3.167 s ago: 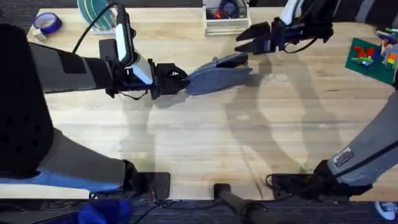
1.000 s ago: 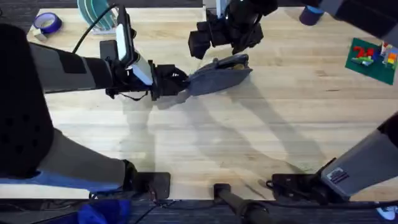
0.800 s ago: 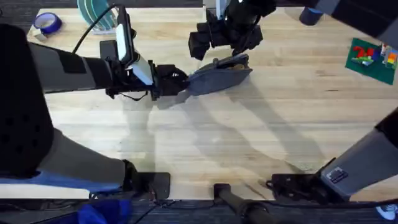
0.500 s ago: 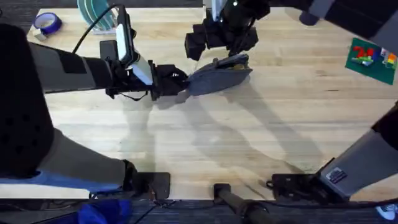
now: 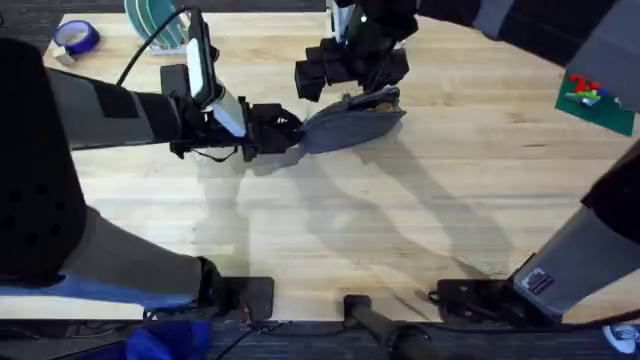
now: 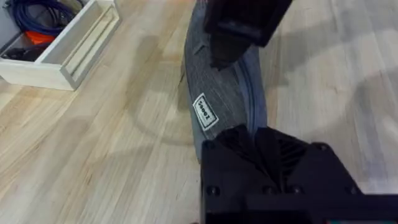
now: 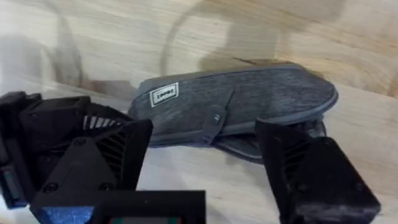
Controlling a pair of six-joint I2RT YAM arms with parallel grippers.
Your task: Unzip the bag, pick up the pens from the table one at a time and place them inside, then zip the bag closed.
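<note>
Overhead: my left tool is clamped on the near-left end of the bag, which lies on the counter towards its far middle. My right tool hangs over the bag's far edge, its dark bulk covering part of the pouch, so I cannot tell from up here whether it touches. At the far edge a white tray box is cut off and half hidden behind that arm; a roll of blue tape sits at the far left corner, and a green board with coloured bits at the far right.

Left wrist: my fingers are closed together over the bag's end, the fabric running off from them with a small white label showing. The right tool comes down dark on the bag's far end — its tip blocks the zipper there. The tray box holds blue cable and something orange, cut off.

Right wrist: my fingers stand apart, straddling the bag — the pull tab lies between them, ungripped. The bag's interior is hidden
</note>
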